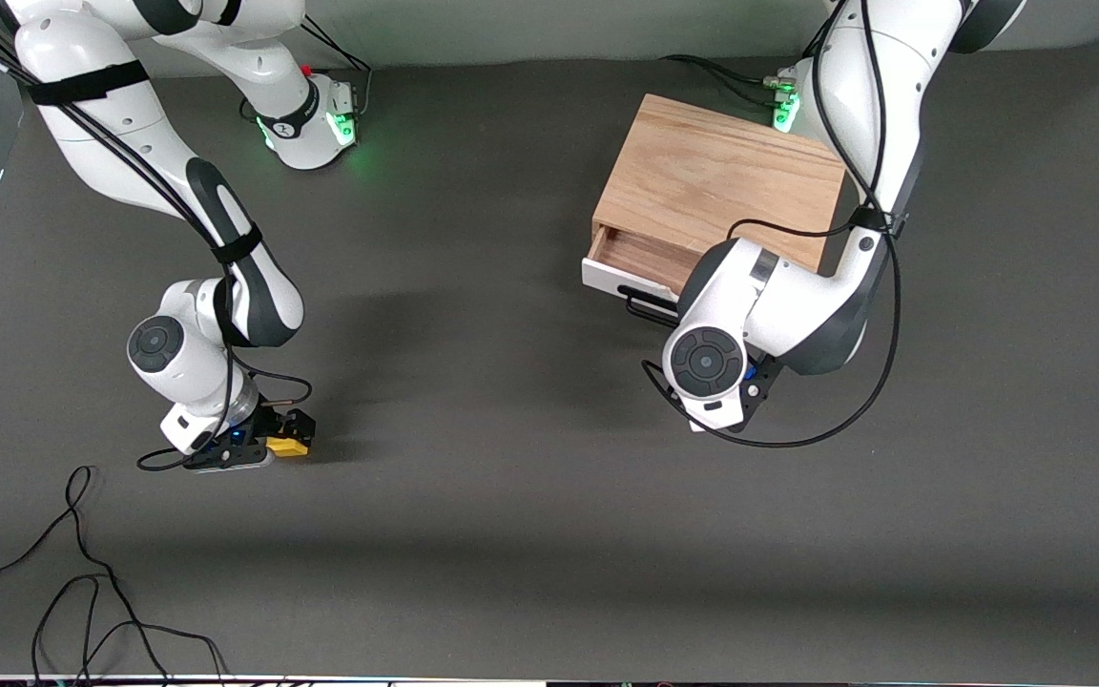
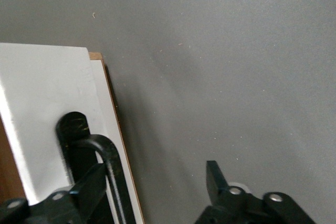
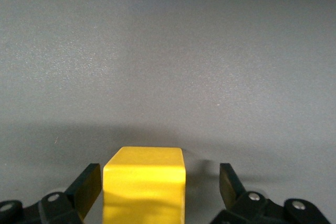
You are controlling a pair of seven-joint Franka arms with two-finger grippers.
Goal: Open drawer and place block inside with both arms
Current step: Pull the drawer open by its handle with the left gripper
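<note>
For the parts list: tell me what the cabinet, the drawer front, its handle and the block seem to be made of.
Cabinet: light wood, visible grain, matte.
Drawer front: smooth white, probably painted or laminated board; a wood edge shows beside it.
Handle: black bar, likely metal, slight sheen.
Block: uniform yellow, smooth and matte; painted wood or plastic, cannot tell which.

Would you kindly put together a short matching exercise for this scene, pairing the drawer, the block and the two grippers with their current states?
Things:
1. drawer
2. block
3. left gripper
4. right gripper

States:
A. open, at the black bar handle
B. yellow, on the table, not yet gripped
C. pulled partly out of the wooden cabinet
D. open, fingers on either side of the cube

Pairs: 1-C, 2-B, 3-A, 4-D
</note>
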